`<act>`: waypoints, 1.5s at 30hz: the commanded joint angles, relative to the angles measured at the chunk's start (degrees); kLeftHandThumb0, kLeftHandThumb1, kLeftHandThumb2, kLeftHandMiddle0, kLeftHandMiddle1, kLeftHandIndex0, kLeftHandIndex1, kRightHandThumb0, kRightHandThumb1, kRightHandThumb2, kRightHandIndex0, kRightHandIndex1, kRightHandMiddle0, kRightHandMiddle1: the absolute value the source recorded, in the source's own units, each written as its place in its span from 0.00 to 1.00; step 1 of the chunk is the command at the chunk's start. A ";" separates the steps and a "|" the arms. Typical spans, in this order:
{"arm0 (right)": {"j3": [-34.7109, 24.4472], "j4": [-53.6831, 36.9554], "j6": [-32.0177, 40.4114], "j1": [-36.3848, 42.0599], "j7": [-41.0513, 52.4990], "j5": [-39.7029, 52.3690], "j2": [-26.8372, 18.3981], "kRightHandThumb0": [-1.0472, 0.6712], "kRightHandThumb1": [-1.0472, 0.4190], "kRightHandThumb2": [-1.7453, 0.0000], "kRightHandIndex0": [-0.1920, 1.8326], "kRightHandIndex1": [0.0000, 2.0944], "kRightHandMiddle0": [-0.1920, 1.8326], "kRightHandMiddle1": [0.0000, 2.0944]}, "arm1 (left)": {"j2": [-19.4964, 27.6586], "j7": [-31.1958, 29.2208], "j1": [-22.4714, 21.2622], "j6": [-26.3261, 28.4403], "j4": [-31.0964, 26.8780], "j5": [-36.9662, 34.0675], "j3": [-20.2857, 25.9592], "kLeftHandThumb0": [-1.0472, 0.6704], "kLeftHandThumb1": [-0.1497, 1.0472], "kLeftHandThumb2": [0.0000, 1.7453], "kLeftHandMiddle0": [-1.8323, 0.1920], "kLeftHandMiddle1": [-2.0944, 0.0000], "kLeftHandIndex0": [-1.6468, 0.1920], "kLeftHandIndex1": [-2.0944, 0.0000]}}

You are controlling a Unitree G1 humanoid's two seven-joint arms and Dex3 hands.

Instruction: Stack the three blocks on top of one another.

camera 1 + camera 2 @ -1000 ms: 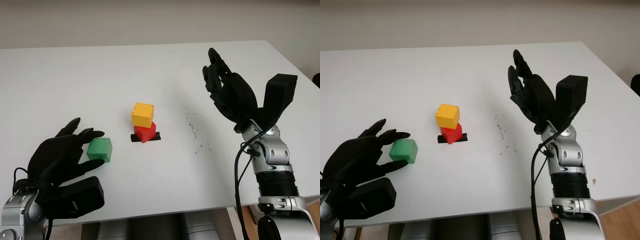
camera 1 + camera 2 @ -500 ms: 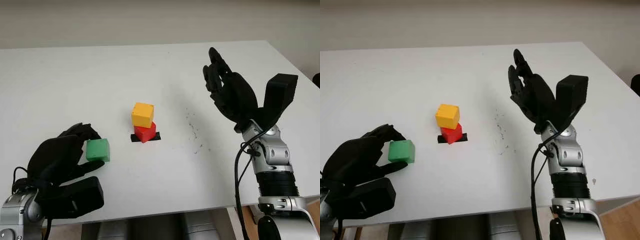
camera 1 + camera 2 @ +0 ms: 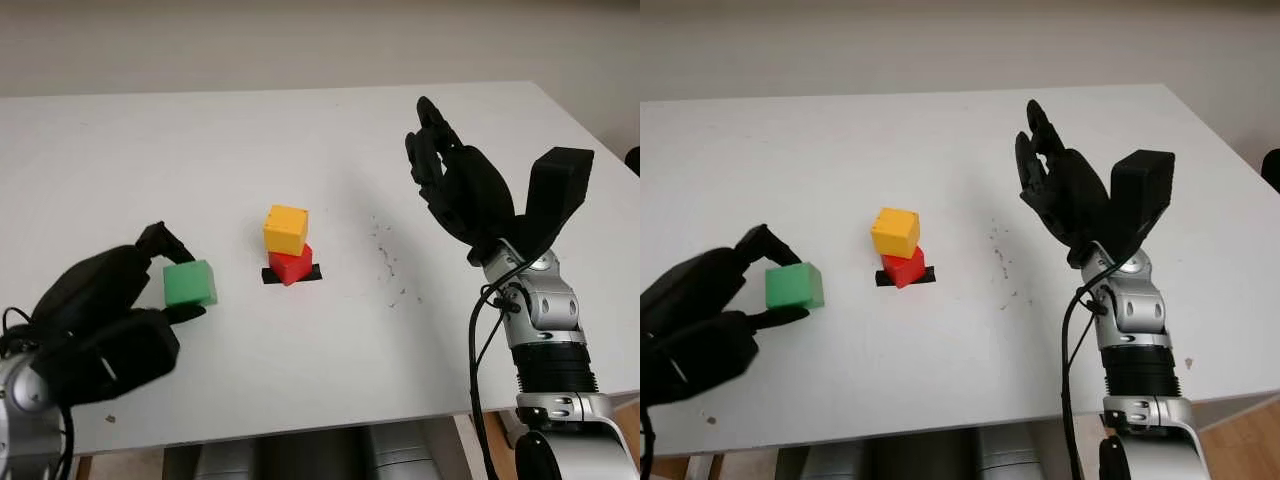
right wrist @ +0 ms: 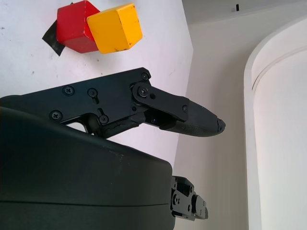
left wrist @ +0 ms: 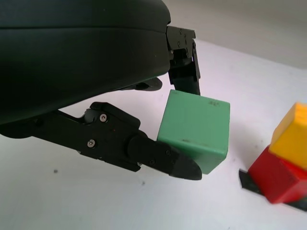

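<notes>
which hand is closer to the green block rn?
Left. The left hand grips the green block in its fingers, left of the stack. The right hand is open, raised above the table's right side, well away from it.

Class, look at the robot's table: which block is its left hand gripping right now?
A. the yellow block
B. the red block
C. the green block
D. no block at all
C: the left hand has its fingers closed on the green block, while the yellow block sits on the red block nearby, and the right hand is open, raised above the table.
</notes>
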 commanded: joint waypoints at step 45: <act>1.81 -1.43 0.20 0.96 -1.29 -0.27 2.25 0.26 0.00 0.62 0.00 0.00 0.00 0.00 | 1.93 -7.49 -50.05 0.58 34.19 -11.98 -21.38 0.37 0.92 0.03 0.81 0.98 0.72 0.28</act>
